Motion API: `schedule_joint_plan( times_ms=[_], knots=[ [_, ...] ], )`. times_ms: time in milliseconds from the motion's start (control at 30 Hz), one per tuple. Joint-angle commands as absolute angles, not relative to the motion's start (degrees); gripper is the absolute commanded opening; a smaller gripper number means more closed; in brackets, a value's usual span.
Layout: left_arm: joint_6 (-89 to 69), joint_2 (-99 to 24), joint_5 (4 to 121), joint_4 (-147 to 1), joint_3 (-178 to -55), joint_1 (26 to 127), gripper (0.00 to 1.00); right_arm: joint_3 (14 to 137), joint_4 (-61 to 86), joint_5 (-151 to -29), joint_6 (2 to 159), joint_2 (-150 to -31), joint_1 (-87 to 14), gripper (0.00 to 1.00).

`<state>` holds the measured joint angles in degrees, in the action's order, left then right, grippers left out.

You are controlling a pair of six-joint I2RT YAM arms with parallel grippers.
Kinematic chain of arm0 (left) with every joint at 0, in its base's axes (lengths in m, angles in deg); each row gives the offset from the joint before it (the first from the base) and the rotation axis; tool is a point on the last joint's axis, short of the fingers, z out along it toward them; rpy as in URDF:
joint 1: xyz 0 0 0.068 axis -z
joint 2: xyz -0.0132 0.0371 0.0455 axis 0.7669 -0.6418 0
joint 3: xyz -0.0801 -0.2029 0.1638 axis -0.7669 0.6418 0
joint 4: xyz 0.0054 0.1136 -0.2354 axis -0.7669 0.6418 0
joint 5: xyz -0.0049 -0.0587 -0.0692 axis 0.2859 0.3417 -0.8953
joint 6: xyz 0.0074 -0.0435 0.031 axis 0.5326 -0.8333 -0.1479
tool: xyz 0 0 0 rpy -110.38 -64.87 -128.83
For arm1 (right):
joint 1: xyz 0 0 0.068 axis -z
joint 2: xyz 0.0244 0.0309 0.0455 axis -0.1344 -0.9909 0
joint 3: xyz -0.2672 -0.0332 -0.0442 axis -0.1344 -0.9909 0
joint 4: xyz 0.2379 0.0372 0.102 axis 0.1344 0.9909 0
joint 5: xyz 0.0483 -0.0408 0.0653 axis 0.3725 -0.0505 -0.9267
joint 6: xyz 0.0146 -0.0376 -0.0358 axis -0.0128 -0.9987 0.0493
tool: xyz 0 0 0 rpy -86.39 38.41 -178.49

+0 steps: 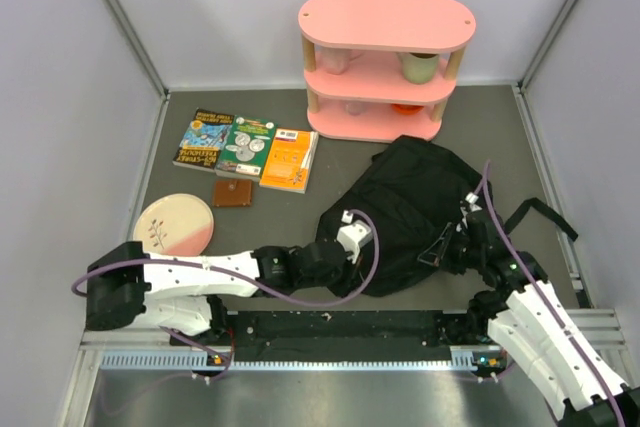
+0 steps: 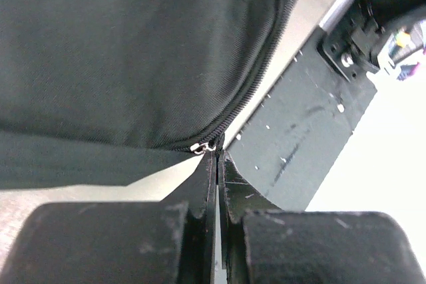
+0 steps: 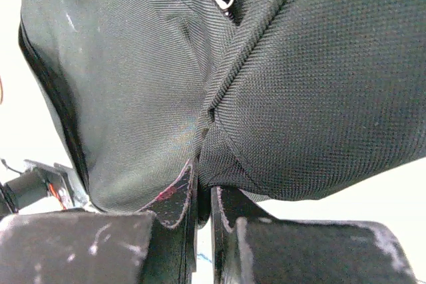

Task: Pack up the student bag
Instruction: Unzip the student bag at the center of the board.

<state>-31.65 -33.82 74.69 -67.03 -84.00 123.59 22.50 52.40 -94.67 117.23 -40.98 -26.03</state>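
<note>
Evidently the student bag lies slumped on the bench, right of centre before the pink shelf, ready for unzipping: the left tool is clenched at its zip slider, seemingly pinching it. The right tool is clenched on a fold of the bag's fabric, probably to brace it while the zip runs.

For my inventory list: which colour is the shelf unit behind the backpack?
The shelf unit is pink, seen best in the top external view.
</note>
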Motion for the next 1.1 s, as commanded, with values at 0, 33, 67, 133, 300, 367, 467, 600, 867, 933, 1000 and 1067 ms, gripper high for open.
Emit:
schedule_joint_plan(
  times_ms=[0,33,67,133,300,367,467,600,867,933,1000,1067],
  knots=[
    [-34.3,-31.6,75.4,-65.6,-84.4,127.5,0.00,24.7,49.8,-101.9,111.4,-42.3,-27.2,0.00],
    [-35.1,-31.6,75.9,-65.6,-84.1,128.5,0.00,25.0,49.8,-100.8,111.9,-42.8,-27.5,0.00],
    [-35.4,-31.6,76.7,-65.6,-83.9,128.7,0.00,26.3,49.8,-98.1,112.1,-44.4,-27.4,0.00],
    [-36.1,-32.1,77.5,-66.3,-83.6,129.2,0.00,27.7,49.8,-92.7,113.4,-46.5,-27.4,0.02],
    [-37.6,-36.4,85.1,-66.9,-86.4,129.1,0.00,30.9,45.9,-82.7,117.5,-53.2,-27.4,0.19],
    [-38.0,-39.0,87.0,-65.9,-87.9,129.1,0.00,32.6,45.8,-79.1,117.6,-54.2,-27.3,0.27],
    [-38.8,-42.0,89.1,-66.8,-90.1,129.0,0.00,33.4,46.9,-79.6,118.6,-53.6,-27.1,0.76],
    [-40.4,-44.0,91.0,-67.1,-91.6,129.0,0.00,30.2,50.7,-81.5,124.2,-45.9,-27.2,0.96],
    [-38.3,-44.5,90.6,-70.4,-92.2,128.6,0.00,19.3,55.0,-96.2,136.1,-24.5,-27.3,0.99],
    [-37.7,-44.5,90.5,-70.3,-92.5,128.6,0.00,17.7,55.2,-99.2,138.2,-23.1,-27.4,0.97],
    [-37.6,-44.5,91.0,-70.1,-92.6,128.5,0.00,15.3,53.6,-101.1,140.4,-21.7,-27.6,0.94],
    [-37.6,-44.2,91.8,-70.1,-92.5,128.5,0.00,13.4,51.6,-103.2,141.5,-21.4,-28.0,0.93]
  ],
)
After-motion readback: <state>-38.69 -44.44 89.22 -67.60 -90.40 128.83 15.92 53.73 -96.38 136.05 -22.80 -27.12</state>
